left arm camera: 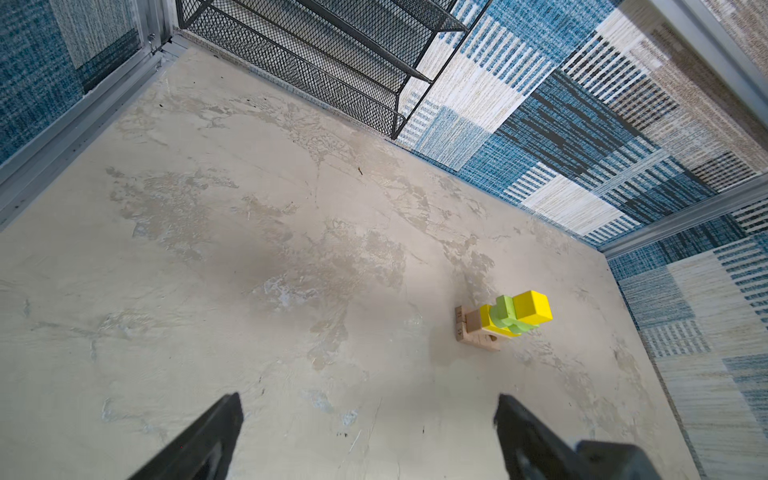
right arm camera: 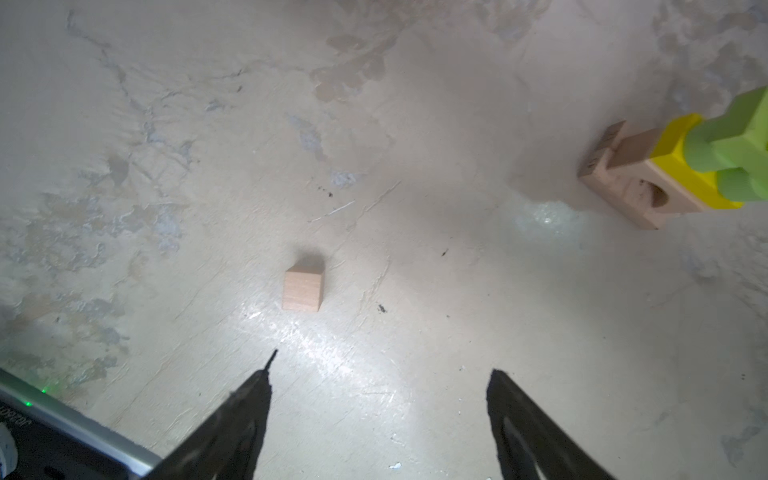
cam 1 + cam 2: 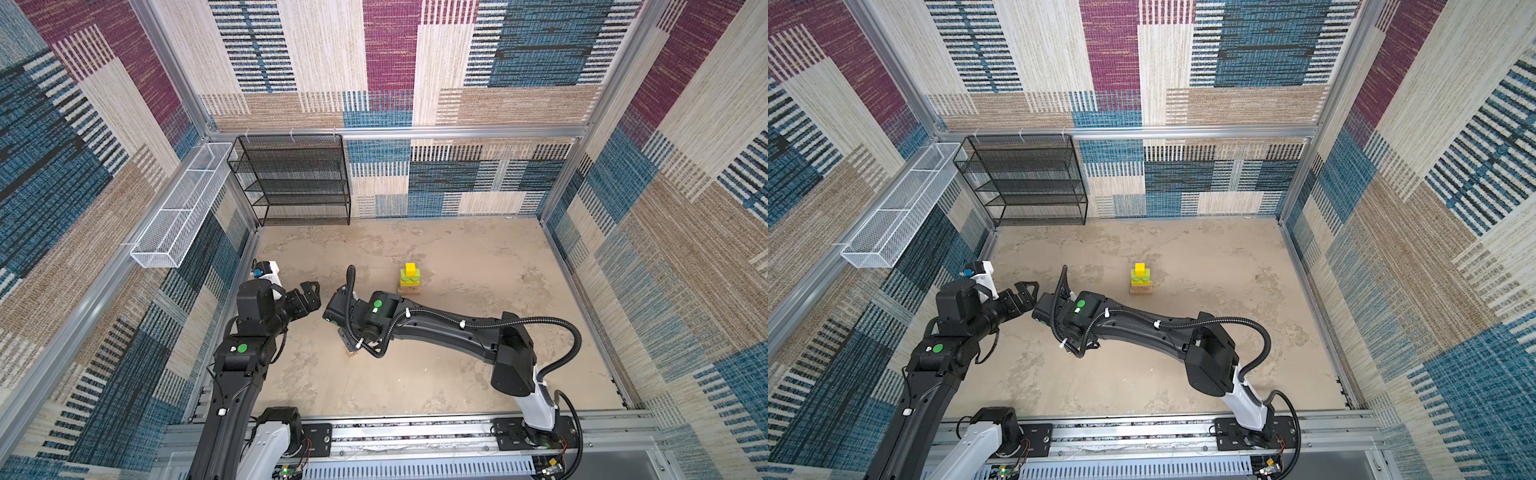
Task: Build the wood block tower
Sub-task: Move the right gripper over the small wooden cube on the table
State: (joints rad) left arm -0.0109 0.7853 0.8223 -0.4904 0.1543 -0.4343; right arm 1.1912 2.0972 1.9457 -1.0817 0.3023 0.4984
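Observation:
The wood block tower (image 3: pixel 410 279) (image 3: pixel 1140 279) stands mid-table: tan bars at the base, then a yellow bar, lime green pieces and a yellow cube on top. A loose tan cube (image 2: pixel 303 291) lies on the table just ahead of my right gripper (image 2: pixel 380 372), which is open and holds nothing. The tower (image 2: pixel 665 174) is off to one side of that view, cut by the frame edge. In both top views the right gripper is hidden under its own wrist (image 3: pixel 365 316). My left gripper (image 3: pixel 311 293) (image 1: pixel 369 399) hovers open and empty, left of the tower (image 1: pixel 505 318).
A black wire shelf (image 3: pixel 295 178) stands at the back left corner. A white wire basket (image 3: pixel 183 208) hangs on the left wall. Patterned walls enclose the table, and a metal rail (image 3: pixel 415 432) runs along the front. The two wrists are close together.

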